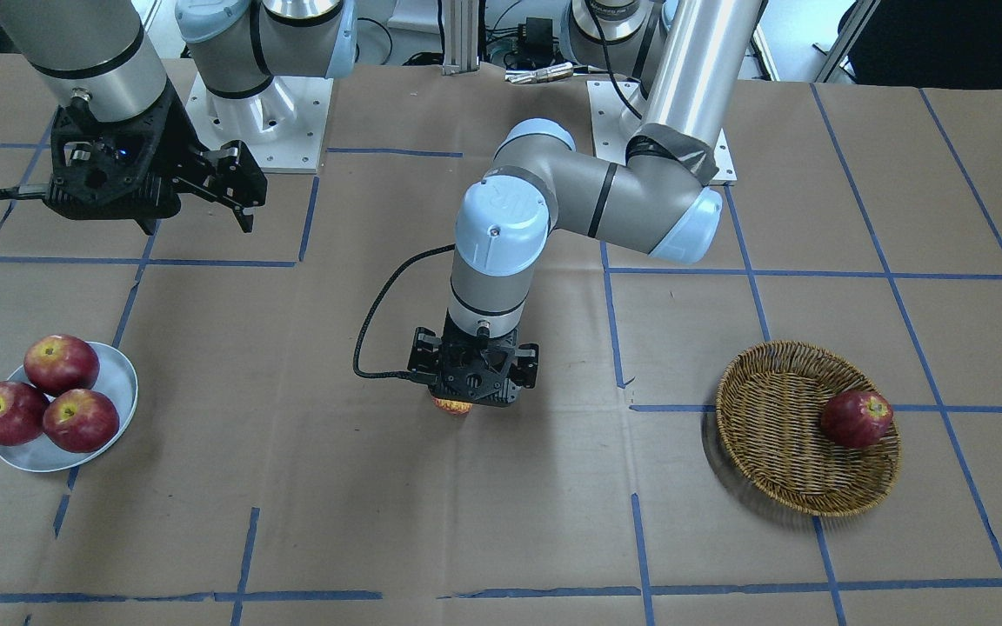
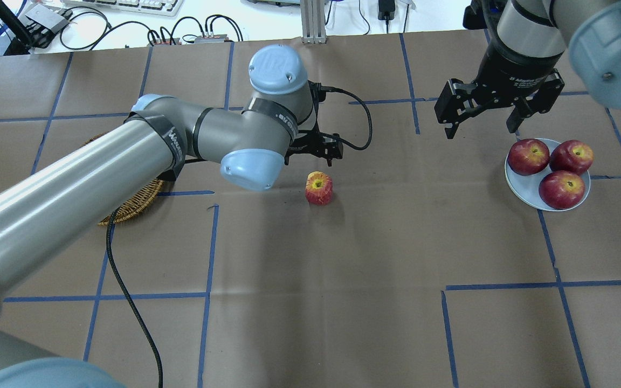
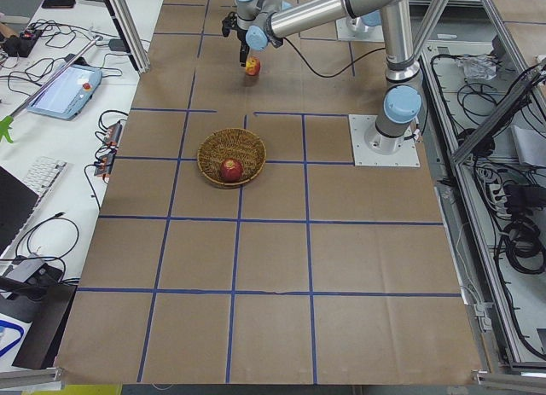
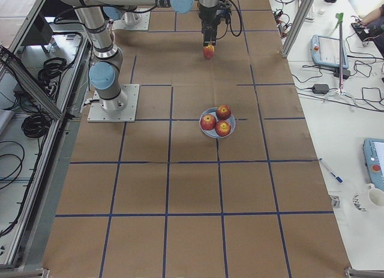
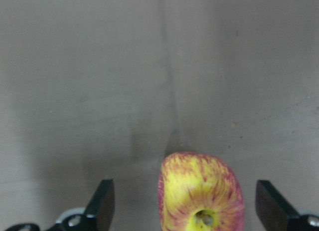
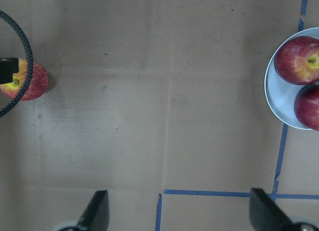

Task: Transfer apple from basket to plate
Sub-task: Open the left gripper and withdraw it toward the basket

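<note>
The table [image 2: 343, 302], covered in brown paper and crossed by blue tape lines, fills every view. The left arm [image 2: 73, 188] lies across the overhead view and hides most of the basket [image 1: 779, 469]. Only the front-facing and left side views show the whole basket, with one dark red apple [image 1: 855, 418] against its rim. The right gripper [image 2: 483, 121] hangs above the table beside the plate [image 2: 523, 186]. Its own camera shows its fingers spread wide over bare paper with nothing between them.

Three dark apples [image 2: 561, 189] crowd the plate, touching one another. The apple [image 2: 318, 188], streaked red and yellow, stands mid-table with its stem hollow up, well apart from both basket and plate. From the front, the body of the left gripper [image 5: 183, 191] covers all but a sliver of it.

The left wrist camera shows what the others cannot: the fingers [image 5: 102, 206] stand apart on either side of the apple, with a gap on each side, so the gripper is released and not holding it. A black cable [image 1: 370, 322] loops out from the left wrist.
</note>
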{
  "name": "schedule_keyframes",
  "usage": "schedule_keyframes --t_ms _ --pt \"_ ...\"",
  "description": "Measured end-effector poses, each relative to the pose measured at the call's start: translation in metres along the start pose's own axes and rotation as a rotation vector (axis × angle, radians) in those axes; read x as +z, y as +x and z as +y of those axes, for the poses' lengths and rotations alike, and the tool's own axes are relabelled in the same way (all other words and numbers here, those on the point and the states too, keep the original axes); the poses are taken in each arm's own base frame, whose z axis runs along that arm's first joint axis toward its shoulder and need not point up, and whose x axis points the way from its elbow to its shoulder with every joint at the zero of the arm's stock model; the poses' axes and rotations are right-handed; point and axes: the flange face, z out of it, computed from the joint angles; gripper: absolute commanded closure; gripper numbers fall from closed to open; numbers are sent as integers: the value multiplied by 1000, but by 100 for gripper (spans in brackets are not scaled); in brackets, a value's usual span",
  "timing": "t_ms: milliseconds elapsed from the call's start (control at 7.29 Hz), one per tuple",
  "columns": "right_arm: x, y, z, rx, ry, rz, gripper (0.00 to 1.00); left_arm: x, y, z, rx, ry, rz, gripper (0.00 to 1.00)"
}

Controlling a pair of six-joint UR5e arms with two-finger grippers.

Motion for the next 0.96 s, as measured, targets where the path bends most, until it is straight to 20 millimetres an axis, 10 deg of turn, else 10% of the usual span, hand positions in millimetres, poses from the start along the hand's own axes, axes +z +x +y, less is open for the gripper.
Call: schedule_keyframes --t_ms 274,548,960 --pt "-2 0 -2 0 10 1 0 -89 -20 0 56 -33 -16 1" --pt "-3 -4 -6 1 27 3 0 -183 -102 24 96 -63 -18 1" --pt "4 -55 -19 28 60 1 0 -261 -154 78 98 -72 -21 1"
